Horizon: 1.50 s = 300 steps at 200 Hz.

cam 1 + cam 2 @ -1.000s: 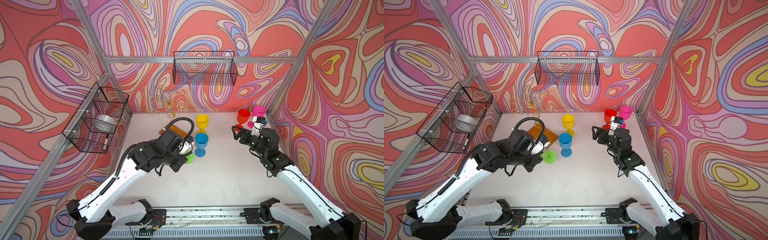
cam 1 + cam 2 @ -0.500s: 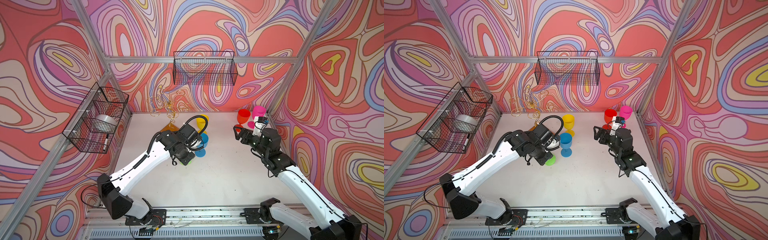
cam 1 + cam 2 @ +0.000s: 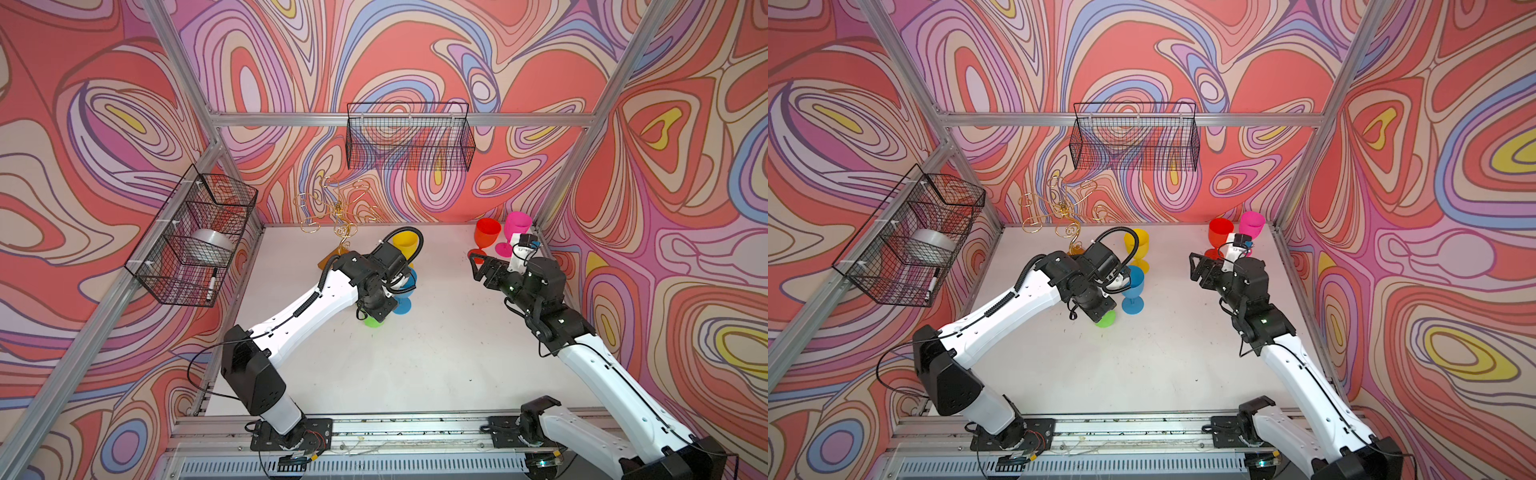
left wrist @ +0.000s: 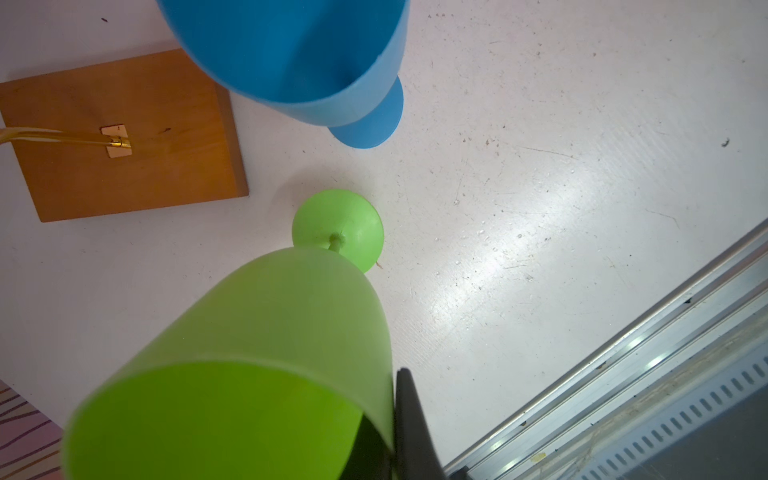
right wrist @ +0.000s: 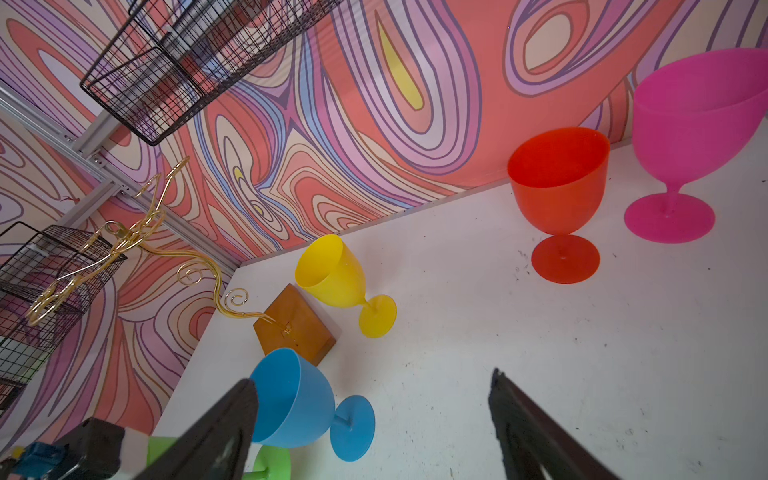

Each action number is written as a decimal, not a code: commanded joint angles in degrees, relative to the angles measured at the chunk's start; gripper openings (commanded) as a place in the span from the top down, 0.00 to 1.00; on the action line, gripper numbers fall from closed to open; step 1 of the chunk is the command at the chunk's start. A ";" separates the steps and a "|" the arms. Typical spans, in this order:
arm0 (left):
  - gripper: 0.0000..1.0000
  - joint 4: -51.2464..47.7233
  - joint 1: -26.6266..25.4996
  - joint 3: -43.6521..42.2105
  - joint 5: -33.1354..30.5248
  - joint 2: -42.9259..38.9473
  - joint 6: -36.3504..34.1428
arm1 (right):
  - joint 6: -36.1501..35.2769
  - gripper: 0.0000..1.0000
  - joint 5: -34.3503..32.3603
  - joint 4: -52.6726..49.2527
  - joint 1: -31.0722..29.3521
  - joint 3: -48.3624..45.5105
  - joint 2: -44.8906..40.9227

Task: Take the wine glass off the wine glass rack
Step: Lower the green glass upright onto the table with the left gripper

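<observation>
Left wrist view: left end effector [image 4: 388,436] clamps green wine glass [image 4: 270,332], right end effector [image 5: 372,380] spread apart.

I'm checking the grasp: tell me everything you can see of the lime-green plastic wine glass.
The lime-green plastic wine glass is opaque: wide bowl, thin stem, round foot. It is upright, rim up, its foot on or just above the white table, near the blue plastic goblet and the rack's amber base. The left gripper pinches its rim wall.

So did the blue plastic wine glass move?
No. The blue plastic wine glass stands where it was, right next to the yellow plastic wine glass.
</observation>
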State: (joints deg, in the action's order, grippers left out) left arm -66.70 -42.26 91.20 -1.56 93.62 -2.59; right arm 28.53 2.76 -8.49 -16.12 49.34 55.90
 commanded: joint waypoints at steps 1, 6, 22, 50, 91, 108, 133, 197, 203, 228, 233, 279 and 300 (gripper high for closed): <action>1.00 -0.28 0.47 1.94 -0.26 2.06 -1.15 | -0.93 0.08 -0.45 -0.90 0.37 -1.11 -1.05; 1.00 -0.34 0.49 2.12 -0.28 2.51 -1.26 | -0.94 0.08 -0.47 -0.83 0.45 -1.11 -1.01; 1.00 -0.54 0.53 2.65 -0.41 3.51 -1.62 | -1.00 0.08 -0.41 -0.80 0.54 -1.19 -0.84; 1.00 -0.59 0.57 3.33 -0.24 4.69 -1.98 | -1.27 0.08 -0.39 -0.50 0.73 -1.13 -0.38; 1.00 -0.37 0.69 3.52 0.59 6.01 -2.33 | -1.29 0.08 0.12 -0.04 0.91 -0.81 0.87; 1.00 -0.41 0.69 3.37 0.60 6.53 -2.43 | -1.29 0.08 0.32 0.19 1.00 -0.65 1.38; 1.00 0.07 0.82 3.45 1.11 7.14 -2.61 | -1.37 0.08 0.49 0.37 1.09 -0.54 2.15; 0.94 -1.57 0.86 5.51 1.65 8.94 -3.63 | -1.44 0.08 0.99 1.01 1.53 -0.40 3.16; 0.93 -1.75 0.87 5.80 1.61 8.94 -3.64 | -1.46 0.08 1.03 1.03 1.53 -0.47 3.21; 0.79 -2.63 0.86 7.56 0.64 9.08 -3.80 | -1.55 0.08 1.44 1.51 1.63 -0.56 3.51; 0.75 -2.95 0.86 7.89 0.47 9.11 -3.76 | -1.55 0.08 1.43 1.56 1.70 -0.56 3.58; 0.46 -3.86 0.86 10.47 -2.82 8.13 -2.51 | -1.16 0.08 1.71 2.00 1.79 -0.47 3.78; 0.41 -4.14 0.86 11.28 -4.58 7.31 -1.78 | -0.96 0.08 1.75 1.93 1.79 -0.47 3.70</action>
State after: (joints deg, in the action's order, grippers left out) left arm -68.03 -41.78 100.36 -2.98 102.21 -5.58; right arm 27.86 3.97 -7.62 -14.66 48.75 59.66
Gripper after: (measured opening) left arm 0.556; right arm 0.920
